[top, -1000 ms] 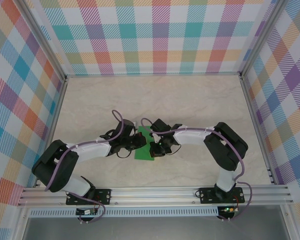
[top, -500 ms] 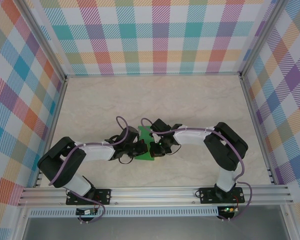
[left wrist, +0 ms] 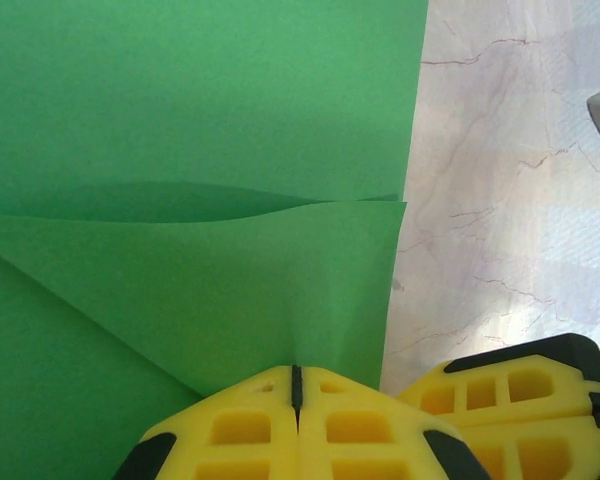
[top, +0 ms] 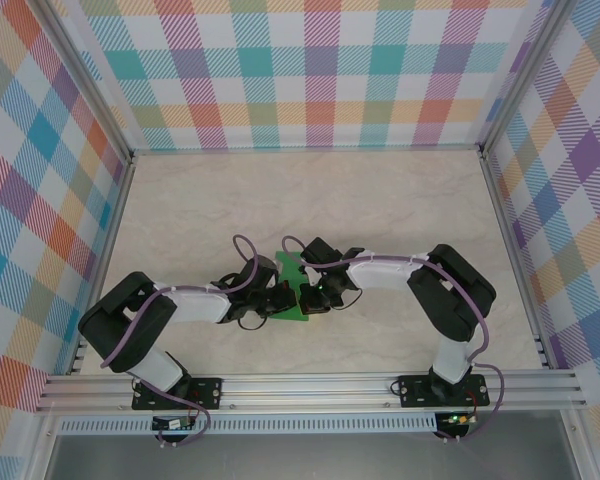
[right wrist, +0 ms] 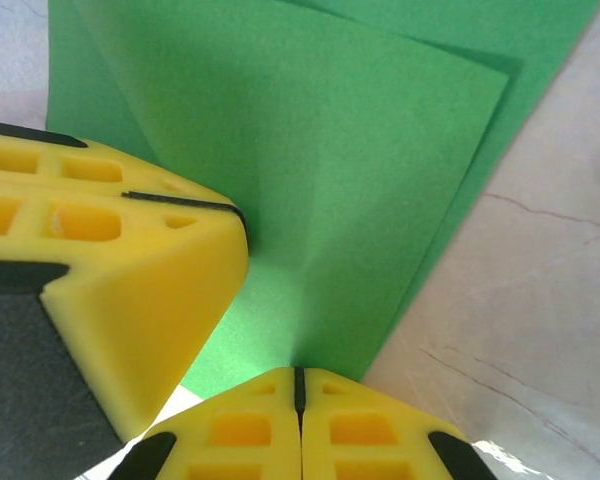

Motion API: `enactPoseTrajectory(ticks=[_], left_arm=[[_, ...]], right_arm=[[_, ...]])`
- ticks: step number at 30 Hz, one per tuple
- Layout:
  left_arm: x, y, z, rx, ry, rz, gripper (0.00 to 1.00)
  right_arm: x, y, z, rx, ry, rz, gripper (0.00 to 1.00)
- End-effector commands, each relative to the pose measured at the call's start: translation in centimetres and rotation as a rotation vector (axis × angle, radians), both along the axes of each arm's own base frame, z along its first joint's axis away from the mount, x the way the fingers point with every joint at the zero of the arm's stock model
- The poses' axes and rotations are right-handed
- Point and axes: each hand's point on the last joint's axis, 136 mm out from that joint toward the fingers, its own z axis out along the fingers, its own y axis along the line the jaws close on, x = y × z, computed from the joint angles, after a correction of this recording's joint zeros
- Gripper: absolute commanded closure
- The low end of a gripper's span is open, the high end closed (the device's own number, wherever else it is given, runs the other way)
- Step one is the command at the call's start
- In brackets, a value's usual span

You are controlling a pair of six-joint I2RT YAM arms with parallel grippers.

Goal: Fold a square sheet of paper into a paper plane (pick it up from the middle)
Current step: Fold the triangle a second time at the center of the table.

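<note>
From my desk the biggest things are the plaid walls [top: 320,70] standing on three sides of the square sheet of paper [top: 288,264]; under the sheet lies the pale marbled table [top: 380,200], with far more bare top beyond the sheet than on its near side. The sheet is bright green and lies creased and layered, not as a flat square.

The left arm [top: 180,302] reaches in from the sheet's left and the right arm [top: 400,268] from its right; their ends meet over the sheet's near half.

On the left wrist camera I see the sheet [left wrist: 200,120] taking up most of the picture; an upper flap with a gently bowed edge lies over a flat layer, and a diagonal fold runs from the left edge down right to the fingers. The left gripper [left wrist: 296,378] has its yellow fingers pressed flat together, with the tips at the flap's lower edge; I cannot tell whether any paper is nipped between them.

On the right wrist camera the right gripper [right wrist: 299,378] is likewise closed tight, with the seam between its fingers a thin dark line; its tips touch the sheet [right wrist: 320,160] at the bottom of a soft crease. The left gripper's yellow fingers [right wrist: 130,260] sit just beside it, also on the sheet.
</note>
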Motion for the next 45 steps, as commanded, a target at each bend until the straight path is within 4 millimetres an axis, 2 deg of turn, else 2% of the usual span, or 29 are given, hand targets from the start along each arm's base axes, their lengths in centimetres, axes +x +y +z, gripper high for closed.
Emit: enactPoseTrajectory(ticks=[1, 8, 12, 23, 31, 33, 36, 40, 42, 45], left_arm=[[-1.0, 1.8, -2.7, 0.106, 0.034, 0.021, 1.0], [0.7, 3.7, -2.2, 0.17, 0.004, 0.087, 0.98], [2.3, 4.5, -1.7, 0.165, -0.008, 0.107, 0.96], [5.3, 8.3, -2.6, 0.159, 0.023, 0.167, 0.92], [6.3, 11.5, -1.3, 0.181, -0.004, 0.219, 0.85], [6.5, 11.4, -0.4, 0.156, -0.015, 0.214, 0.84], [6.8, 10.3, 2.2, 0.078, -0.054, 0.197, 0.81], [6.1, 8.3, 5.6, -0.044, -0.111, 0.171, 0.81], [5.4, 7.0, 6.4, -0.085, -0.122, 0.153, 0.84], [4.5, 5.3, 5.7, -0.101, -0.109, 0.126, 0.89]], right_arm=[[-2.0, -3.8, -4.0, -0.195, 0.071, -0.001, 0.94], [-2.6, -6.8, -5.3, -0.353, 0.085, 0.017, 0.94], [-3.0, -7.6, -5.8, -0.394, 0.095, 0.034, 0.94], [-3.1, -7.7, -6.2, -0.4, 0.103, 0.038, 0.94], [-2.8, -6.8, -5.6, -0.359, 0.098, 0.035, 0.93], [-2.7, -6.2, -5.2, -0.332, 0.097, 0.036, 0.93], [-2.2, -5.0, -4.2, -0.278, 0.084, 0.034, 0.93], [-1.3, -3.3, -2.6, -0.209, 0.059, 0.031, 0.93], [-0.9, -2.3, -1.9, -0.169, 0.049, 0.031, 0.93], [-0.2, -0.8, -0.4, -0.103, 0.022, 0.036, 0.93]])
